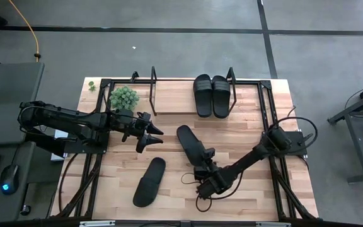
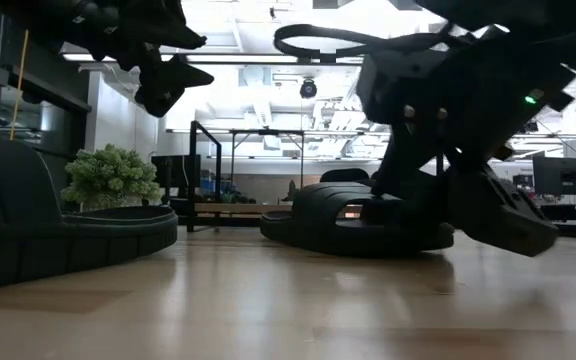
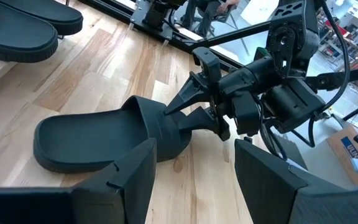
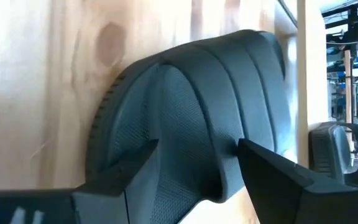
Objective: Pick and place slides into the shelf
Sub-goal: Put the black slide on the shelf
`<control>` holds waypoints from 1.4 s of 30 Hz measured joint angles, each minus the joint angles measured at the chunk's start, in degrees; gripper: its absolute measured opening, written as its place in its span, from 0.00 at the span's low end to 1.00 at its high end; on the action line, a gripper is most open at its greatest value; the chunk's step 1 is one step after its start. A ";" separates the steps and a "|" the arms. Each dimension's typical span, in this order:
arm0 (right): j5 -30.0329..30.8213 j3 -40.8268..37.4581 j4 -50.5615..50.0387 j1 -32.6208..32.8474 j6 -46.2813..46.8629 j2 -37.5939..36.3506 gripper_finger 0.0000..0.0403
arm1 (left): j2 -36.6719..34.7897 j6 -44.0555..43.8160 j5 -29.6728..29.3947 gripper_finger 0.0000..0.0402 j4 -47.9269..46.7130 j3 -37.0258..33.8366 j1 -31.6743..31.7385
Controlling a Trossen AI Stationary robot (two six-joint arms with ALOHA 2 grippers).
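Two black slides lie side by side on the right part of the shelf, a light wood board with black wire end frames at the table's far side. A third slide lies sole-down mid-table, and another lies nearer the front. My right gripper is open and slants down over the third slide's strap, one finger on each side of the strap's middle. My left gripper hangs open above the table, left of that slide, with nothing between its fingers. My right gripper comes at the mid-table slide's strap slanting down from the table's near right. Its fingertips stand at the strap's edge, across the strap. I cannot tell whether they touch it. The slide lies flat on the table.
A small green plant stands at the shelf's left end. Black frame rails run along the table's left and right sides. A cable loop trails by my right wrist. Bare board shows between the plant and the two shelved slides.
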 joint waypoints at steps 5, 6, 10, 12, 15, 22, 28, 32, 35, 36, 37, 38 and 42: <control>1.43 1.82 -0.54 -0.02 -0.02 0.04 0.52 | 0.00 0.02 0.00 0.50 -0.03 0.00 0.00; 1.42 2.00 -0.85 0.00 0.01 0.04 0.52 | 0.00 0.02 0.00 0.50 -0.03 0.00 0.00; 2.18 2.07 -1.07 -0.04 0.22 0.04 0.52 | 0.00 0.06 0.00 0.50 -0.05 0.00 0.00; 2.39 2.07 -1.27 -0.06 0.23 0.04 0.52 | 0.00 0.07 0.00 0.50 -0.05 0.00 0.00; 4.58 2.07 -1.35 -0.25 1.81 0.04 0.52 | 0.00 0.13 -0.02 0.50 -0.05 0.00 0.00; 3.37 2.07 -1.28 -1.99 3.31 0.04 0.52 | 0.00 0.13 -1.30 0.50 -0.05 0.00 0.00; 4.00 2.05 -1.42 -3.04 5.27 0.04 0.52 | 0.00 0.13 -1.33 0.50 -0.05 0.00 0.00; 4.02 2.05 -1.42 -3.37 5.40 0.04 0.52 | 0.00 0.13 -1.33 0.50 -0.07 0.00 0.00; 4.04 2.05 -1.42 -3.37 5.40 0.04 0.52 | 0.00 0.13 -1.33 0.50 -0.07 0.01 0.00; 4.04 2.05 -1.42 -3.37 5.53 0.04 0.52 | 0.00 0.13 -1.33 0.50 -0.07 0.00 0.00; 4.10 2.03 -1.43 -3.37 5.89 0.04 0.51 | 0.00 0.13 -1.33 0.50 -0.07 0.00 0.00; 4.47 2.03 -1.44 -3.39 6.23 0.04 0.51 | 0.00 0.13 -1.33 0.50 -0.07 0.00 0.00; 4.91 2.03 -1.42 -3.39 6.46 0.04 0.44 | 0.00 0.10 -1.33 0.50 -0.07 0.00 0.00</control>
